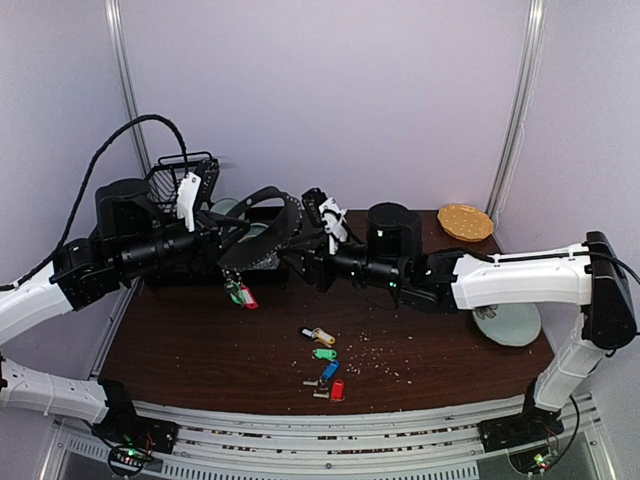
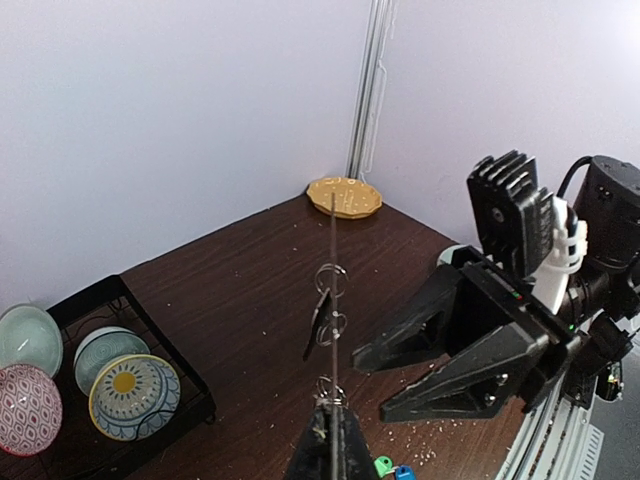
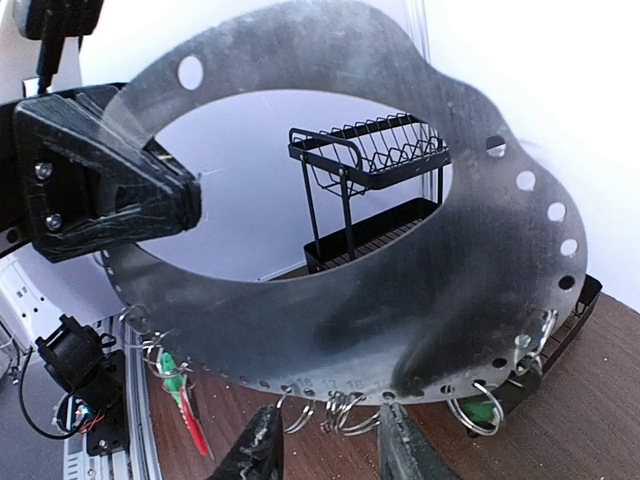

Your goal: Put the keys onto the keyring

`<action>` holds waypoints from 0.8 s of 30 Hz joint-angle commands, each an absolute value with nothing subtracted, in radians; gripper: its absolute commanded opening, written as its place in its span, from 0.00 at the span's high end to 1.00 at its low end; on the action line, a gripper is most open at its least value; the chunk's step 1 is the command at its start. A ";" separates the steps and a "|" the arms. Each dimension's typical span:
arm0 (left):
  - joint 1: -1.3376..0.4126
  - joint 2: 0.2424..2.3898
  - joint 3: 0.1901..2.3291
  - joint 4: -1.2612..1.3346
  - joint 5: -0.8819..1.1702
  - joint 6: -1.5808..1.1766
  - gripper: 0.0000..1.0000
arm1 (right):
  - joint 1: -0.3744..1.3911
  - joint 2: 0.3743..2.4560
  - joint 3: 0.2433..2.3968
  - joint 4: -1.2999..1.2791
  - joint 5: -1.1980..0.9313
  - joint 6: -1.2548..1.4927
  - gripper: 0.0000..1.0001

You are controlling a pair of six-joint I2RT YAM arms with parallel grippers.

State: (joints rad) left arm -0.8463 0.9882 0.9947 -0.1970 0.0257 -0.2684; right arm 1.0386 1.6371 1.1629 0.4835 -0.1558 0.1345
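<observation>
The keyring (image 3: 420,290) is a broad flat grey metal hoop with small holes along its rim and little split rings hanging from it. My left gripper (image 2: 332,440) is shut on the keyring's (image 2: 332,290) edge and holds it up off the table. My right gripper (image 3: 333,447) is open just below the lower rim, its fingers on either side of a bunch of split rings (image 3: 345,412). A green and a red key (image 1: 241,294) hang from the keyring (image 1: 268,225). Several loose keys lie on the table: yellow-orange (image 1: 321,335), green (image 1: 323,353), blue (image 1: 328,370), red (image 1: 337,390).
A black wire dish rack (image 1: 185,178) stands at the back left, with patterned bowls (image 2: 125,392) in a black basket. An orange plate (image 1: 465,221) sits at the back right and a pale plate (image 1: 508,322) under the right arm. Crumbs dot the brown table (image 1: 200,355).
</observation>
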 commanded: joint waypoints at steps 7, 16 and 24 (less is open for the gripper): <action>-0.849 0.982 1.009 -0.097 0.049 -0.242 1.00 | 1.036 1.665 1.187 0.508 -0.033 0.108 0.71; -0.849 0.984 1.014 -0.093 0.058 -0.238 1.00 | 1.035 1.664 1.181 0.466 0.042 0.075 0.69; -0.849 0.983 1.013 -0.095 0.058 -0.236 1.00 | 1.037 1.671 1.195 0.467 -0.089 0.022 0.70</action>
State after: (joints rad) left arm -0.8463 0.9886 0.9947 -0.1818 0.0441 -0.2520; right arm 1.0374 1.6703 1.1782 0.4675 -0.0063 0.0715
